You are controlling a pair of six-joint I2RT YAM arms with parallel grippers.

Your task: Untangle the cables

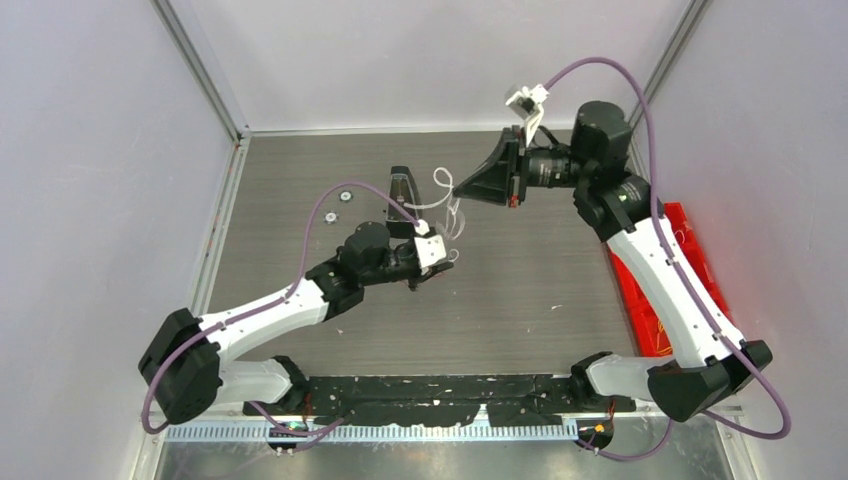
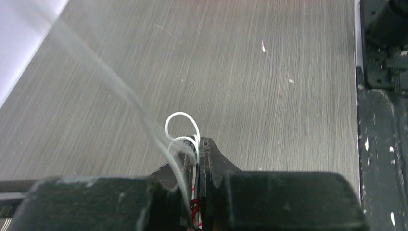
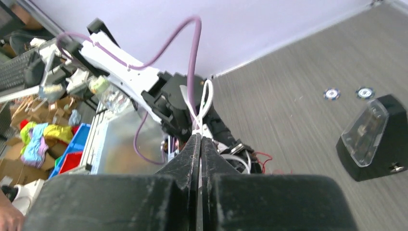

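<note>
While each pinches white cable [image 2: 182, 115], left tool [image 2: 198, 147] and right tool [image 3: 199, 140], both closed; two discs [image 1: 343, 197], one black box [image 1: 402, 188].

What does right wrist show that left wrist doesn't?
Only right wrist: the left arm with its purple hose, two round discs, a black wedge block with a clear cover, clutter beyond the table. Only left wrist: a black flecked strip along the table edge, a blurred strand running up-left. Both: grey table, a white cable loop pinched at the tips, by the right gripper in one, left gripper in the other, and thin red wire.
</note>
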